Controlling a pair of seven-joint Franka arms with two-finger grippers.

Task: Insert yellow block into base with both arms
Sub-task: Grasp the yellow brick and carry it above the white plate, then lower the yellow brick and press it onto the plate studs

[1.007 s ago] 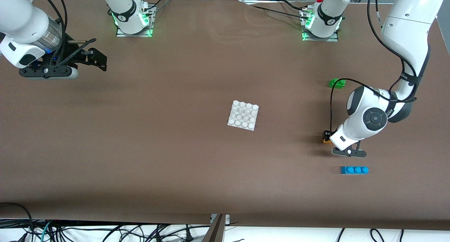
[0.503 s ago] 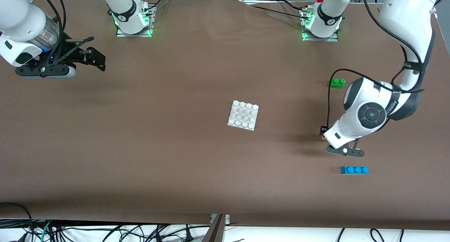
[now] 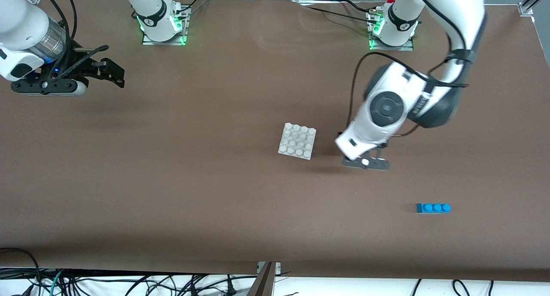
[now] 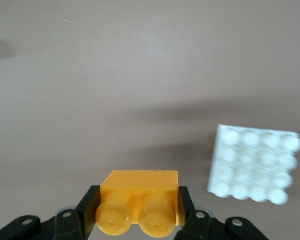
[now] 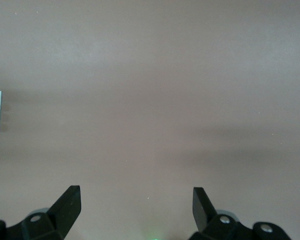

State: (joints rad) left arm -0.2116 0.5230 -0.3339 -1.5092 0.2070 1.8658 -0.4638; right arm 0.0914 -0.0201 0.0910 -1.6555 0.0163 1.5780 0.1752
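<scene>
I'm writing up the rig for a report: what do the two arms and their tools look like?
Both arms are white, rounded and jointed, with dark grey joint caps and black cables looped alongside. The left tool has black fingers on a black bracket. The right tool is black too, below a translucent ribbed ring with a blue light. Both bases glow green.

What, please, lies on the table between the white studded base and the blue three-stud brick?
Nothing rests there: the front view shows bare brown table between the base and the blue brick. Only the left gripper, holding the yellow block, hangs above that stretch.
</scene>
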